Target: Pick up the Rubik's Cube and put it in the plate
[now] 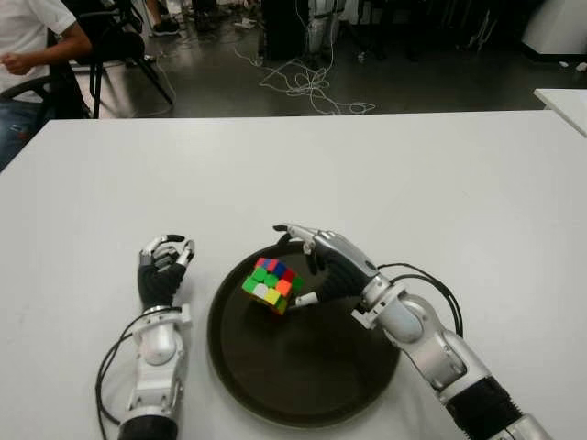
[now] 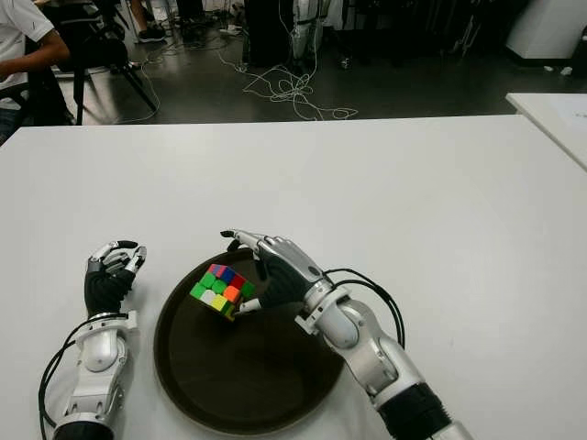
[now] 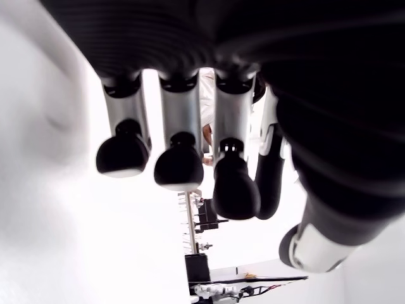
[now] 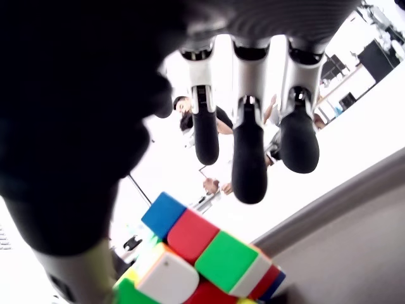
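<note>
The Rubik's Cube [image 1: 272, 284] sits tilted inside the dark round plate [image 1: 312, 371], in its far left part. My right hand [image 1: 295, 263] is over the plate's far rim, just right of the cube. Its fingers [image 4: 249, 161] are stretched out above the cube and clear of it. The thumb tip [image 1: 304, 299] is close to the cube's near right edge; I cannot tell if they touch. My left hand [image 1: 163, 266] shows left of the plate, over the white table [image 1: 385, 174], with its fingers [image 3: 179, 166] curled on nothing.
A person [image 1: 27, 46] sits on a chair at the far left beyond the table. Cables [image 1: 307, 87] lie on the floor behind. Another white table's corner [image 1: 564, 101] shows at the far right.
</note>
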`<action>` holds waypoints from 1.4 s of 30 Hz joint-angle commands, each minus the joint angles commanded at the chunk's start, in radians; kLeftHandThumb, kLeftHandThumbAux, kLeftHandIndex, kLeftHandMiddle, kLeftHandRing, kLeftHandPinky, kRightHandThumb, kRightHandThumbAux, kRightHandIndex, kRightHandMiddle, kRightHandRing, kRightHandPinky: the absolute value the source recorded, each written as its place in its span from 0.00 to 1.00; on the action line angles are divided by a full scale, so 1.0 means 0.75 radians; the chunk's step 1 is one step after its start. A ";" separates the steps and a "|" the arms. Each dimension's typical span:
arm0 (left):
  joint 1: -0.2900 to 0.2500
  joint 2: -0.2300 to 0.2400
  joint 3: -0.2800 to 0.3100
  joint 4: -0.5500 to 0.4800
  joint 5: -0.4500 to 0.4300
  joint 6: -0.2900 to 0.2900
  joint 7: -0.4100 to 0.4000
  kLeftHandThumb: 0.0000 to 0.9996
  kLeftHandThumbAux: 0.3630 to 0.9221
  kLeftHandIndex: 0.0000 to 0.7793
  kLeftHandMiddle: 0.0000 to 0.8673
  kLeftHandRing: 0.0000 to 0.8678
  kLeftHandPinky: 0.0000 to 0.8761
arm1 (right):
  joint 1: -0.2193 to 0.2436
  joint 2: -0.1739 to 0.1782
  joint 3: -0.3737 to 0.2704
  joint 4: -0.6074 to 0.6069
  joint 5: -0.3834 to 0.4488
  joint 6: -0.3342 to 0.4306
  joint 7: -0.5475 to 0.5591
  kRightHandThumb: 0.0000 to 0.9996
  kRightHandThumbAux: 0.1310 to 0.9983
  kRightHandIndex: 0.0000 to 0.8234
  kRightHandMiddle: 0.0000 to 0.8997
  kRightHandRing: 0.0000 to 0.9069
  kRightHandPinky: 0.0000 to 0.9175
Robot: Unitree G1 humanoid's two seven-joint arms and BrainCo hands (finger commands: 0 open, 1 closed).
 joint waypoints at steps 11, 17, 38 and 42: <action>-0.006 0.009 -0.005 0.016 0.004 -0.003 -0.005 0.71 0.62 0.57 0.93 0.95 0.93 | -0.006 -0.001 -0.019 0.030 0.020 -0.073 -0.033 0.00 0.70 0.00 0.01 0.38 0.59; -0.009 0.009 -0.003 0.023 -0.004 -0.008 -0.011 0.70 0.61 0.57 0.93 0.95 0.93 | -0.001 -0.002 -0.030 0.033 0.011 -0.090 -0.059 0.00 0.68 0.00 0.00 0.20 0.41; -0.021 0.026 -0.002 0.051 -0.020 -0.040 -0.062 0.70 0.61 0.57 0.94 0.96 0.93 | 0.017 -0.127 -0.330 0.104 0.206 -0.426 -0.232 0.00 0.74 0.00 0.00 0.00 0.02; -0.022 0.028 0.003 0.070 -0.033 -0.073 -0.083 0.70 0.61 0.57 0.95 0.97 0.94 | 0.049 -0.146 -0.398 0.059 0.192 -0.413 -0.268 0.00 0.76 0.00 0.00 0.00 0.00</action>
